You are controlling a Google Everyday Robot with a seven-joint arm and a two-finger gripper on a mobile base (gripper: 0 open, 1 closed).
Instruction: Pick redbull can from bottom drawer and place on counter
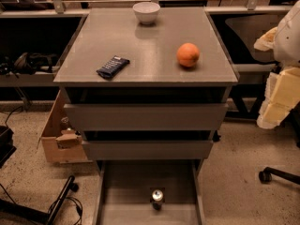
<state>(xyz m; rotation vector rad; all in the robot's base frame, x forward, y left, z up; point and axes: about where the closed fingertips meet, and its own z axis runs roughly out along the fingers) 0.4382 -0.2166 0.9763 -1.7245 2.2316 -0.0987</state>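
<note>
Can stands upright on the floor of the open bottom drawer, near its middle, silver top facing up. It is likely light, rigid enough but thin-walled and slick, so a level pinch across the mid-body suits it best. Above, the counter carries a packet, an orange and a bowl. The gripper hangs at the right edge, well apart from the can; it is wide open.

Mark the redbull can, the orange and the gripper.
redbull can [157,195], camera view, on its silver top
orange [188,55], camera view, on its middle
gripper [276,102], camera view, on its pale body at the right edge
</note>
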